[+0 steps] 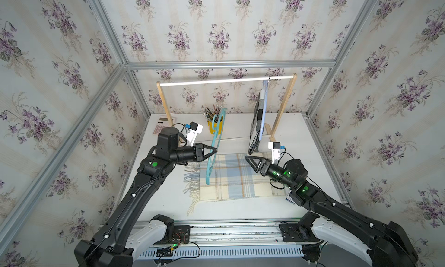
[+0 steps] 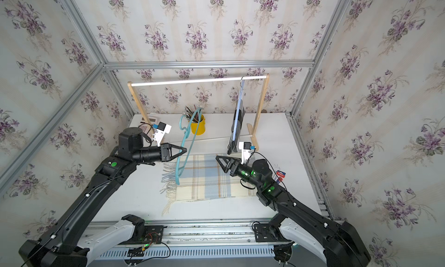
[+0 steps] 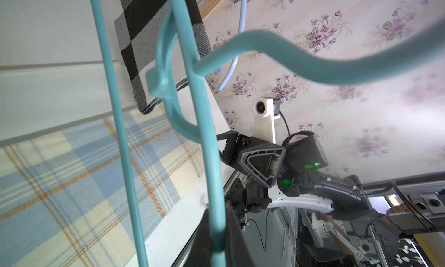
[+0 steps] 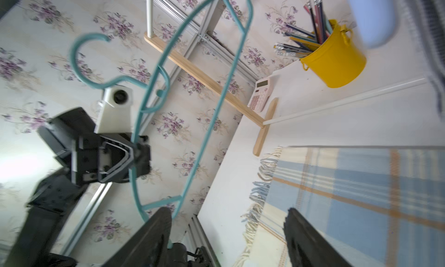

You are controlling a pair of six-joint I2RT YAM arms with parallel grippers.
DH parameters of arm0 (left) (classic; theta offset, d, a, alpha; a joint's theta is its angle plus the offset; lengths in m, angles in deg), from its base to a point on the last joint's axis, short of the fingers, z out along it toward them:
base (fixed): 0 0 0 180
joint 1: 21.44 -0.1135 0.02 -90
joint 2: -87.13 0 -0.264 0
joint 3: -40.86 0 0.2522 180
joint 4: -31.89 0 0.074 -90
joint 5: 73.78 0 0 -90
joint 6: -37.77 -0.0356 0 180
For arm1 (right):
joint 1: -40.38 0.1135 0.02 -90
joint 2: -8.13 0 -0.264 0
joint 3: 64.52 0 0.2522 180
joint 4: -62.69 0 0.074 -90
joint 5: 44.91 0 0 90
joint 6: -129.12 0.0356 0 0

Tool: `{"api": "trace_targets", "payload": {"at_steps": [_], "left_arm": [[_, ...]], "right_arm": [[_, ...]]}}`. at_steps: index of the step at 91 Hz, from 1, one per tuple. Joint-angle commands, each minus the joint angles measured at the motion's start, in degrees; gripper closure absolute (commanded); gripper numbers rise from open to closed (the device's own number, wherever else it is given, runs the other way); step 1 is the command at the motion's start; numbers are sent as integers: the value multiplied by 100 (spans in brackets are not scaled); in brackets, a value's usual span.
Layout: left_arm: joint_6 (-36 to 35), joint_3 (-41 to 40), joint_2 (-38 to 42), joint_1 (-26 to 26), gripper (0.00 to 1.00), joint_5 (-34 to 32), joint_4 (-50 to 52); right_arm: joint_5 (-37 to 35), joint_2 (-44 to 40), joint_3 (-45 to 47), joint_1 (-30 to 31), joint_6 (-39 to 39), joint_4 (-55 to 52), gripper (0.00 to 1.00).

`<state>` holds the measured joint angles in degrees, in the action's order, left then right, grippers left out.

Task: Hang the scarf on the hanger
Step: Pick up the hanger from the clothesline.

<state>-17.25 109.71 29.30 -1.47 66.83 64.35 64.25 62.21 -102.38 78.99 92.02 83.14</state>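
Note:
The scarf (image 1: 236,179) (image 2: 207,181), cream and pale blue plaid with thin orange lines and fringed ends, lies flat on the white table. It also fills part of each wrist view, as the scarf (image 3: 72,181) (image 4: 361,193). My left gripper (image 1: 215,149) (image 2: 185,149) (image 3: 218,241) is shut on one side arm of a teal plastic hanger (image 1: 213,139) (image 2: 177,174) (image 3: 209,157) (image 4: 212,123). The hanger stands nearly upright above the scarf's left fringed end, hook toward the back. My right gripper (image 1: 248,158) (image 2: 218,157) (image 4: 228,217) hovers open over the scarf's right part, holding nothing.
A wooden rack with a white rod (image 1: 226,80) stands at the back. A pale blue hanger with a grey and black checked cloth (image 1: 256,123) hangs at its right end. A yellow bucket of pencils (image 1: 215,127) and a calculator (image 1: 160,126) sit behind the teal hanger.

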Motion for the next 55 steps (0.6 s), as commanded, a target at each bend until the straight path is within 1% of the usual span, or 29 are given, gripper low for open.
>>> {"api": "trace_targets", "payload": {"at_steps": [1,6,12,25,34,41,47,55], "left_arm": [[1002,-834,190,59,100,492,-1950],[1263,-1285,224,147,100,535,-2526],[1411,-1693,215,290,100,501,-3031],[1431,-2099,108,577,100,467,-3494],[1294,-2168,79,760,100,378,-3453],[1080,-2157,86,888,100,260,-3179],[922,-2155,91,948,100,186,-2947],[882,-2207,116,998,100,159,-2914]], "right_arm": [[513,254,51,31,656,1575,23],[488,410,66,141,729,1848,22],[454,612,57,299,796,2179,22],[444,1215,-166,495,1106,2447,23],[256,1618,-234,498,1539,2653,24],[56,1865,-316,498,1823,2758,26],[-103,2048,-422,494,2034,2768,28],[-310,2236,-544,488,2222,2772,32]]}}
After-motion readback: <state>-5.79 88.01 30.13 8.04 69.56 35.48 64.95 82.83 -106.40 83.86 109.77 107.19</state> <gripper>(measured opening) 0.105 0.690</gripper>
